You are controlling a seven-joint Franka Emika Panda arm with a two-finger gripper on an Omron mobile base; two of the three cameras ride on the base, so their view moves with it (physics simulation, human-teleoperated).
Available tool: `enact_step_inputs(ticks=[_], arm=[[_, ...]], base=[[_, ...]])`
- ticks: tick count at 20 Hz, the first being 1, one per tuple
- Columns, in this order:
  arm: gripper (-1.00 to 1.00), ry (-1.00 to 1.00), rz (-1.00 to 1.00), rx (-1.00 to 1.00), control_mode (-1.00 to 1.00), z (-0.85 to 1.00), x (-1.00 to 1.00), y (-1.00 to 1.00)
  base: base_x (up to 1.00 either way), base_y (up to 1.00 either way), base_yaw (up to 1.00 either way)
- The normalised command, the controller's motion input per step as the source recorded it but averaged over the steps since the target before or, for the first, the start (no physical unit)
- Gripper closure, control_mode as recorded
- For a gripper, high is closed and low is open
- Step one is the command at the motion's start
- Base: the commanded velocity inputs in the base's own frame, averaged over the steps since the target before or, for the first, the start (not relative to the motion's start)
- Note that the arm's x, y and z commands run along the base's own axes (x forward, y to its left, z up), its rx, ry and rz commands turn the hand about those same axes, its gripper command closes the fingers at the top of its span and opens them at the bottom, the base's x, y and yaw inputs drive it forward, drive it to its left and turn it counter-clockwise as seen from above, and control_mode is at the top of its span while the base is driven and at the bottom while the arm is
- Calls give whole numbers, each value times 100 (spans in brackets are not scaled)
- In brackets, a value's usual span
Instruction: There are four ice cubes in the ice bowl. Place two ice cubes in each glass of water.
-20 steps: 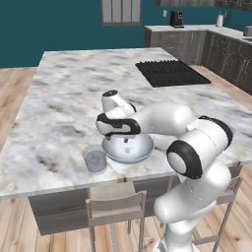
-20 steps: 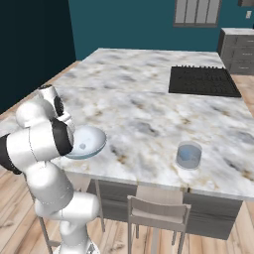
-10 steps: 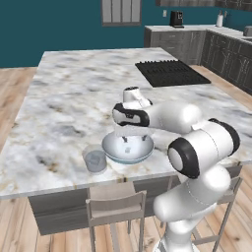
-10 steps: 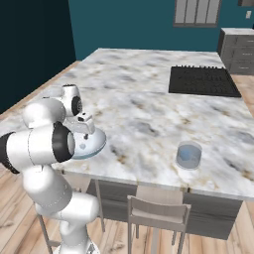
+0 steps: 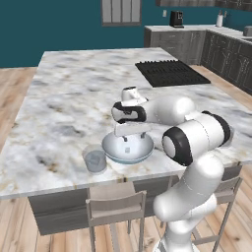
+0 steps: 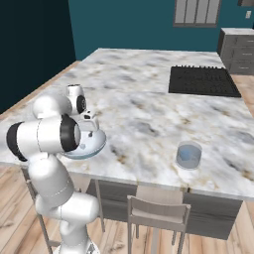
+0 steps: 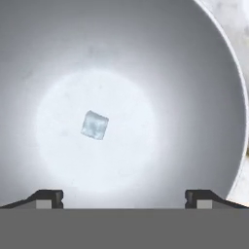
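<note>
1. The pincer (image 7: 124,194) hangs right over the ice bowl (image 7: 204,87), pointing down into it.
2. Its two dark fingertips (image 7: 48,197) stand far apart, so the pincer is wide open. Nothing is between them.
3. In the hand view, one small ice cube (image 7: 94,125) lies on the pale bottom of the bowl. It sits near the middle of the bowl.
4. The cube is a little off to one side of the spot between the two tips, closer to the tip on the left of that view. The pincer is not touching the cube.
5. From the left base view, the hand is just above the bowl (image 5: 112,152), and a small cube (image 5: 127,150) shows through the open top.
6. The bowl rests on the marble counter (image 5: 69,98), close to its near edge.
7. One glass of water (image 5: 95,161) stands just beside the bowl, on its left in the left base view.
8. The other glass of water (image 6: 188,155) stands well apart from the bowl (image 6: 96,146), farther along the counter's near edge in the right base view.
9. A black stove top (image 6: 201,81) lies flat in the counter, far from the bowl and the glasses.
</note>
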Motion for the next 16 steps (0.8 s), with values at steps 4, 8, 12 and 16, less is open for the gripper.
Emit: enact_step_inputs(ticks=[4,8,12,16], arm=[[-100,-57,0,15,-100,-42,0,0],[-100,-34,0,17,-100,-21,0,0],[-100,1,1,4,-100,0,8,0],[-100,1,2,1,-100,0,13,1]], base=[[0,0,0],[0,0,0],[0,0,0],[0,0,0]])
